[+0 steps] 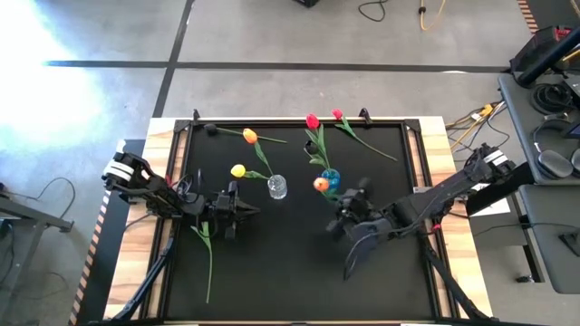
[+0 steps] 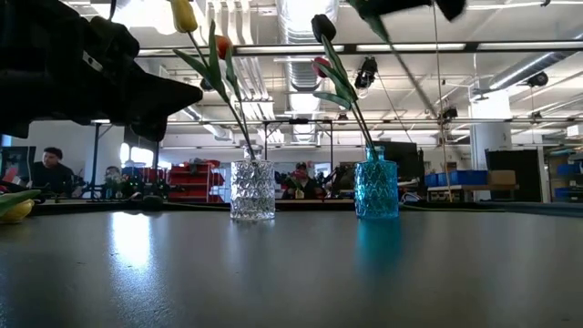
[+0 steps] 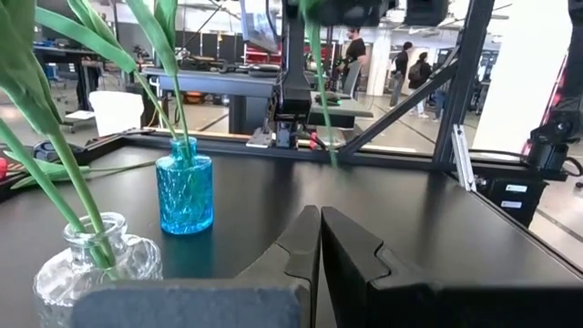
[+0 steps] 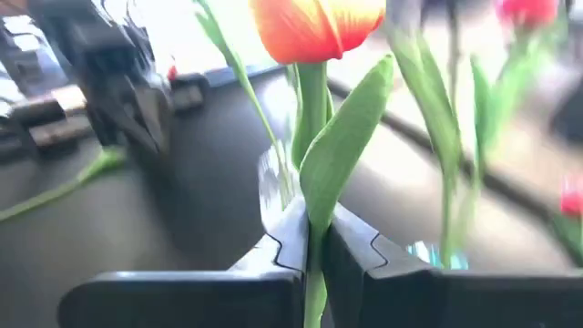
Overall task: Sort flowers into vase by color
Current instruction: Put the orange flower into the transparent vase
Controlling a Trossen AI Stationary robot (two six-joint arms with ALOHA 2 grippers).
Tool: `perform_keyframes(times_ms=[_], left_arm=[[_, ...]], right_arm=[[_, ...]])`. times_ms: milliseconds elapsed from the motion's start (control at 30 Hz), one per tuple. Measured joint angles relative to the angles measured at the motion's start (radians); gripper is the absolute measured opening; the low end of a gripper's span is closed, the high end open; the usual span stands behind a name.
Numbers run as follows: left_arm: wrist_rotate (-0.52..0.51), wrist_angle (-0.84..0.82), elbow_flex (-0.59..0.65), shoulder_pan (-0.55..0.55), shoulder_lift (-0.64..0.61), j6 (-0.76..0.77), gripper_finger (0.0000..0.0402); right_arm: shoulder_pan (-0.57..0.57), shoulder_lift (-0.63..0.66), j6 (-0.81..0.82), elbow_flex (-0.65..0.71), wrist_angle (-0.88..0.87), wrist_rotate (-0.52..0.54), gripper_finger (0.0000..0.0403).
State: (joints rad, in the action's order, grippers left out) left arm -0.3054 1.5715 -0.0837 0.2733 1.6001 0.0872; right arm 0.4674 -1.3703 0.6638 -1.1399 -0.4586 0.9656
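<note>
Right end effector (image 4: 314, 251) is clamped on an orange tulip (image 4: 316, 27) stem, just beside the blue vase (image 1: 331, 179). Left end effector (image 3: 319, 246) is pinched together, near the clear vase (image 1: 277, 186). Beyond the vases, more flowers (image 1: 349, 127) lie on the surface (image 1: 290, 263).

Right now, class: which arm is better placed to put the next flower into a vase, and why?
The right. The right gripper is shut on an orange tulip beside the blue vase. The left gripper is shut and empty, by the clear vase.
</note>
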Motion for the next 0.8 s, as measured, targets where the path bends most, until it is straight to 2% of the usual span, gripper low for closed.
perform_keyframes(times_ms=[100, 200, 367, 533, 800], left_arm=[[-0.006, 0.000, 0.000, 0.000, 0.000, -0.014, 0.0000], [-0.032, -0.001, 0.000, 0.000, 0.002, -0.020, 0.0000], [-0.037, -0.001, 0.000, 0.000, 0.002, -0.019, 0.0000], [-0.037, -0.001, -0.001, 0.000, 0.002, -0.019, 0.0000], [-0.037, -0.001, -0.003, 0.000, 0.002, -0.019, 0.0000]], right_arm=[[-0.029, -0.038, -0.285, -0.023, 0.269, -0.002, 0.0013], [-0.058, -0.067, -0.556, -0.026, 0.561, -0.061, 0.0013], [-0.124, -0.102, -0.843, -0.020, 0.915, -0.137, 0.0013], [-0.233, -0.135, -0.873, -0.022, 1.036, -0.322, 0.0013], [-0.376, -0.189, -0.811, -0.027, 1.133, -0.497, 0.0013]])
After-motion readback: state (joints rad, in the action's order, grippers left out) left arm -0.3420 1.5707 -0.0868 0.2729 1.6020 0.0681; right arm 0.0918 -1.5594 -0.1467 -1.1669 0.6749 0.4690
